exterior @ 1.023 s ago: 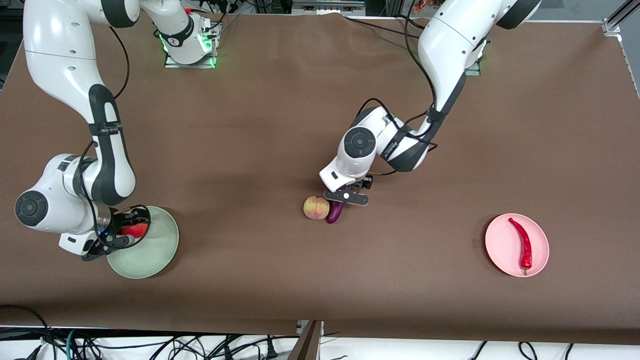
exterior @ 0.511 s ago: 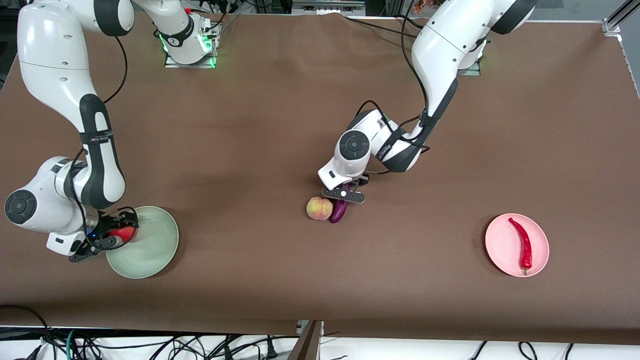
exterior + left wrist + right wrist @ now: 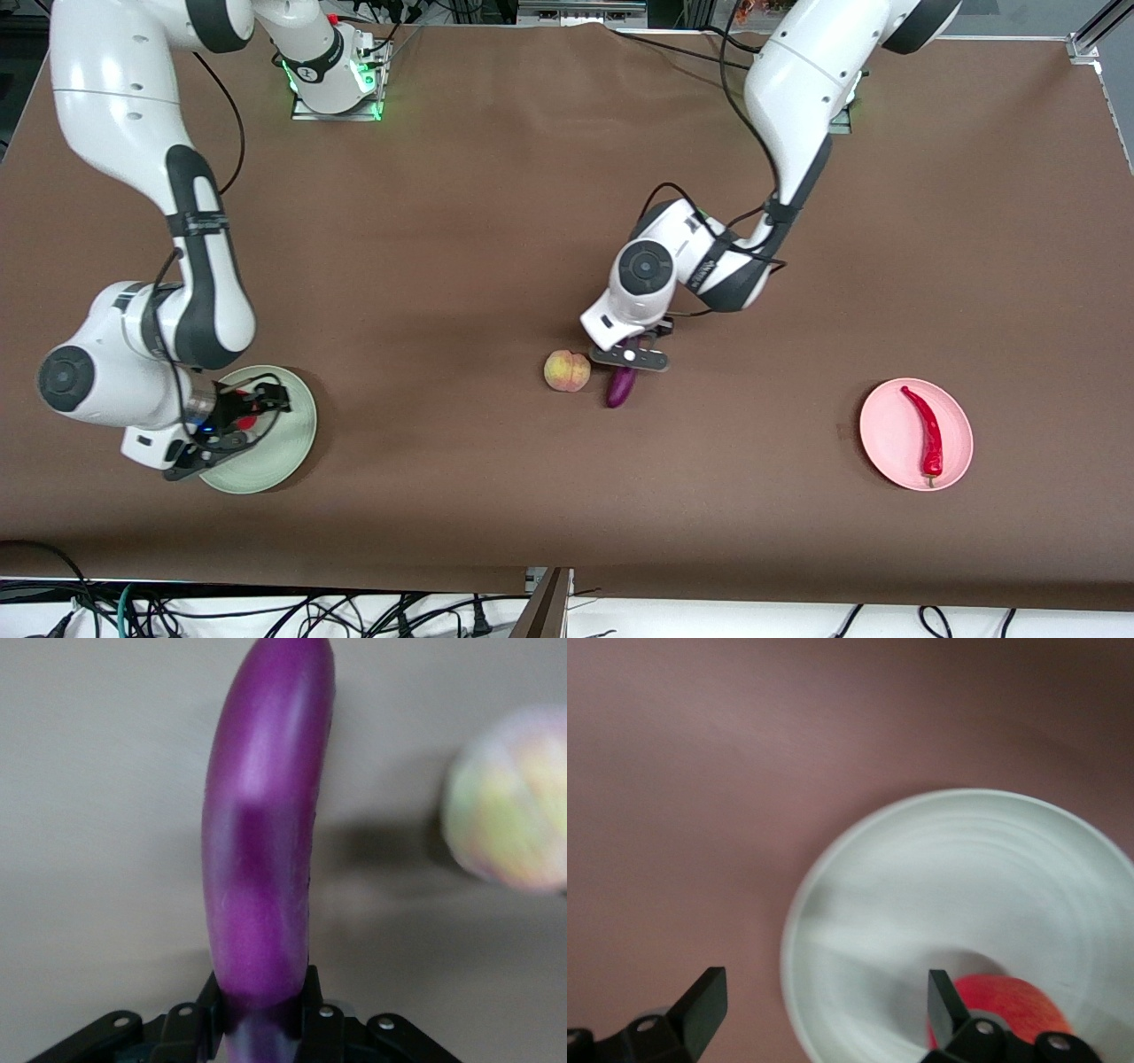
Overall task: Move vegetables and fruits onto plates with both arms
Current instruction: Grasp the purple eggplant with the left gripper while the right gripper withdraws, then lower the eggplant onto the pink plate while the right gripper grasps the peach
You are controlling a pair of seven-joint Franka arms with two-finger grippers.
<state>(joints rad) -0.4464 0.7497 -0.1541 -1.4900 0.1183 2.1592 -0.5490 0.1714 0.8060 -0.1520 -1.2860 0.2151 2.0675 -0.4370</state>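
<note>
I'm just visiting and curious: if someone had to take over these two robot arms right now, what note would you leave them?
Left gripper: shut on the eggplant, at the middle of the table beside the peach.
Right gripper: open over the green plate, the red apple lying on that plate below it.
Done: apple on the green plate; chili pepper on the pink plate, toward the left arm's end of the table.
Left: carry the eggplant to a plate, probably the pink one with the chili; then move the peach, which lies on the bare table.
</note>
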